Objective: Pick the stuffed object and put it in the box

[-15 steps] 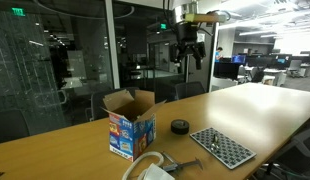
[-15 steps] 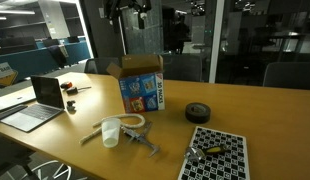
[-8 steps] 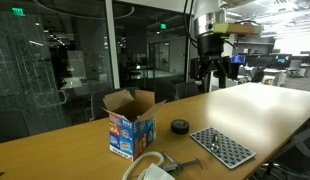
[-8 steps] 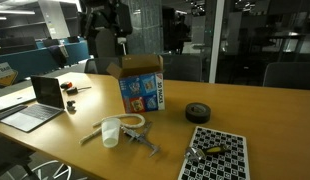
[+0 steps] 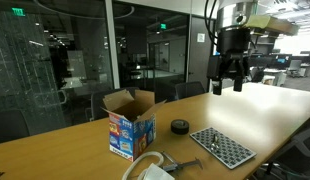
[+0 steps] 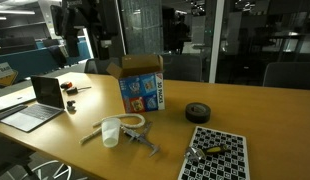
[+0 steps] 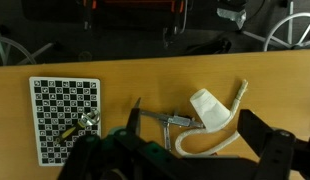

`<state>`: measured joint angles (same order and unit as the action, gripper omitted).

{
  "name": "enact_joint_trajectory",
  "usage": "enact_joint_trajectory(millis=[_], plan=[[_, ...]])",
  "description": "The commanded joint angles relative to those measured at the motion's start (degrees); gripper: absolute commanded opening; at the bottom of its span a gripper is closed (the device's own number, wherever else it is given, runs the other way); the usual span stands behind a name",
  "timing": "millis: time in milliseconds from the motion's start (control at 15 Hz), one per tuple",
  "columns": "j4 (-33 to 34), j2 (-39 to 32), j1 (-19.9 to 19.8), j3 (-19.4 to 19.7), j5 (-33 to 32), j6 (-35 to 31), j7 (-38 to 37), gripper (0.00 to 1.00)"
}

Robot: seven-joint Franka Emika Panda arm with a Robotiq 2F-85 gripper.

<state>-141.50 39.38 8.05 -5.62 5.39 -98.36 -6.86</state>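
Note:
The box (image 5: 131, 127) stands upright on the wooden table with its brown flaps open and its blue printed sides showing; it also shows in an exterior view (image 6: 143, 90). The stuffed object shows in no view. My gripper (image 5: 227, 84) hangs high above the table, well off to one side of the box, open and empty. It also shows in an exterior view (image 6: 96, 42). In the wrist view my two fingers (image 7: 177, 150) are spread wide with the caliper, the white cup and the looped rope far below between them.
A black roll of tape and a black-and-white checkered board (image 5: 222, 147) lie beside the box. A white cup (image 7: 210, 108), a looped rope (image 6: 131, 123) and a metal caliper (image 7: 158, 122) lie near the table's front. A laptop (image 6: 35, 101) sits at one end.
The arm has swung sideways, away from above the box, and the gripper has come lower. The gripper stays open and empty. Nothing on the table has moved.

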Motion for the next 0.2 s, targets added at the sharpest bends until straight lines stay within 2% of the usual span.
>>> enact_joint_trajectory(millis=[0,133], plan=[[0.0,0.1,-0.9,-0.7,0.4,0.2,0.5,1.0],[0.0,0.0,-0.9,-0.6,0.4,0.1,0.6,1.0]])
